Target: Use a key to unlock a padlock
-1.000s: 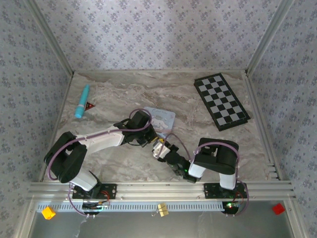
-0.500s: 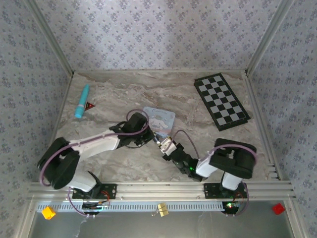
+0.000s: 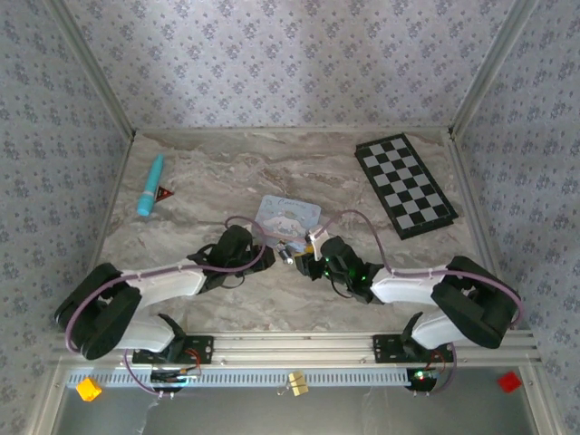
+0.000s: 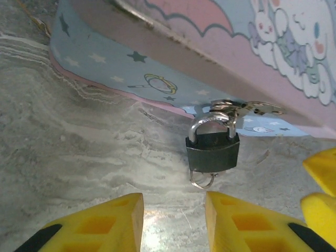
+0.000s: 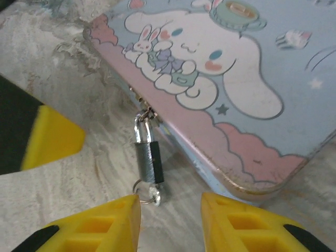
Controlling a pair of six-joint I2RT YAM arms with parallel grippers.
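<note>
bench (image 3: 227,163) is topped with grey-beige marble-look sheet, veined and slightly glossy; a glare patch is seen on it between the left claw (image 4: 173,203) fingers. The cell is closed on three sides by pale blue-grey floral wallpaper (image 3: 272,63), and aluminium rails (image 3: 299,344) are run along the near edge. The padlock (image 4: 212,152) is located mid-bench at the near edge of the cartoon tin (image 5: 226,73). Its shackle (image 4: 209,122) is hooked through the tin's latch (image 4: 227,106), the black body is rested on the marble, and a small wire ring (image 4: 202,181) is attached at its bottom. The shackle looks seated, but this can't be confirmed. The left claw is released: jaws apart, nothing gripped, padlock just ahead of the fingers. The right claw (image 5: 170,203) is likewise released and empty, padlock just ahead and slightly left of the gap. The claws are set facing each other across the padlock, near but not touching. A checkerboard (image 3: 403,186) is laid far right; a teal pen (image 3: 151,184) and red-black triangle (image 3: 165,193) are laid far left, well apart from the tin.
</note>
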